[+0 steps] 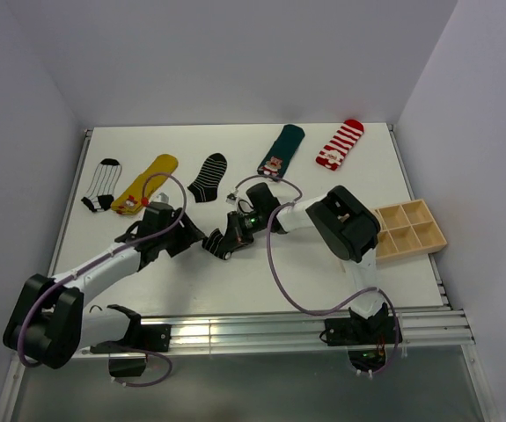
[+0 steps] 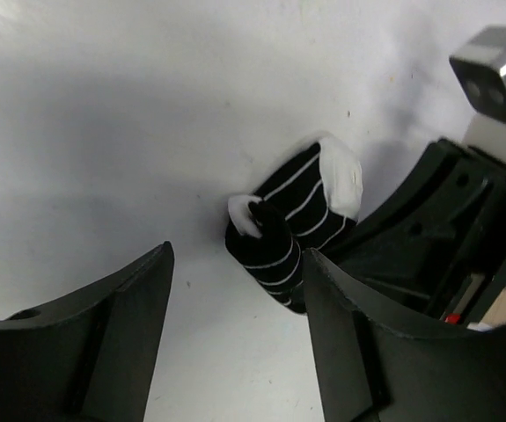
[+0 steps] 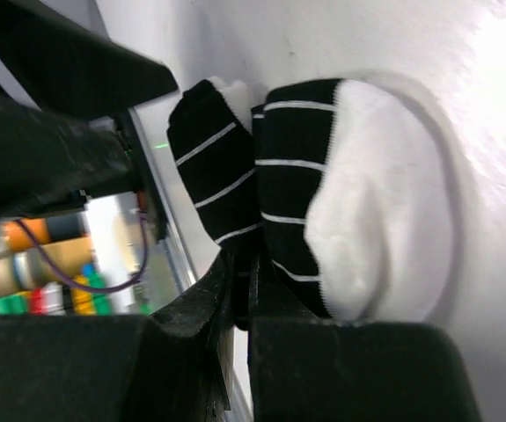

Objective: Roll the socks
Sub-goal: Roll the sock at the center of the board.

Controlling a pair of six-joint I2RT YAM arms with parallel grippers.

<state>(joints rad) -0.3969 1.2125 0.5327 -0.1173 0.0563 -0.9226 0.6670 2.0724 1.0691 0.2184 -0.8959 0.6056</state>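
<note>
Top external view gives us the table [image 1: 323, 272], with five socks lying flat in a row along its far side: a black-and-white striped sock [image 1: 103, 183], a yellow sock [image 1: 147, 183], a black lined sock [image 1: 209, 176], a dark green sock [image 1: 281, 149] and a red-and-white sock [image 1: 341, 145]. Nearer the bases, about mid-table, lies the rolled sock [image 1: 218, 243] (black with thin white lines and a white toe). A wooden tray [image 1: 408, 229] with compartments sits at the right edge.

From the left wrist we find the left gripper [image 2: 238, 264] released. Its fingers are spread apart, and the roll lies at their tips, closest to the right-hand finger. From the right wrist we see the right gripper [image 3: 248, 281] clenched on a fold of the rolled sock, with fabric pinched between its fingers.
</note>
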